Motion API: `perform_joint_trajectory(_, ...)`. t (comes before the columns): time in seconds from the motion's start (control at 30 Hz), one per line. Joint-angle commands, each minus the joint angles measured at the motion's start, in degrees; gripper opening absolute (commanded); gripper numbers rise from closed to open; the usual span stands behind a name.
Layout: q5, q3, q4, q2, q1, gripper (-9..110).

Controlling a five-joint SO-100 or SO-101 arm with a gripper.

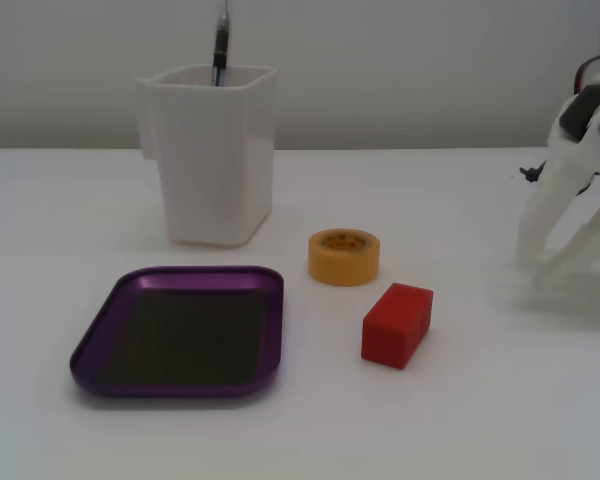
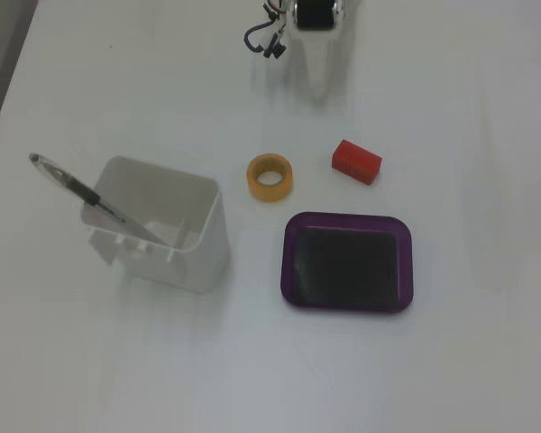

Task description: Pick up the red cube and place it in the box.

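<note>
The red cube lies on the white table right of the box, a shallow purple tray with a dark, bare inside. From above, the red cube sits just beyond the box. My white gripper stands at the far right, well apart from the cube and pointing down at the table. In the top-down view the gripper is at the top edge. Its two fingers converge toward the tips, which fade into the white table, and nothing is between them.
A yellow tape roll lies just behind the cube. A tall white square cup holding a pen stands behind the tray. Cables hang beside the gripper.
</note>
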Motion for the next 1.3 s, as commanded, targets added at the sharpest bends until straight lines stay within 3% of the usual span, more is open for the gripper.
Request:
perform_joint_trajectory(0.0,-0.3,0.3,-0.7,4.0,-0.6,-1)
perform_joint_trajectory(0.43,0.4,-18.4,-6.9,-1.1,-0.3,-1)
perform_joint_trajectory(0.67,2.3,-30.0,-10.9,-25.0,-1.0,0)
perform_joint_trajectory(0.8,5.1,-40.7,-10.0,-42.2,-7.4,0)
perform_joint_trajectory(1.0,14.9,-56.2,-8.7,-63.5,-13.4,10)
perform_joint_trajectory(1.27,25.8,-64.9,-6.8,-83.2,-12.9,21)
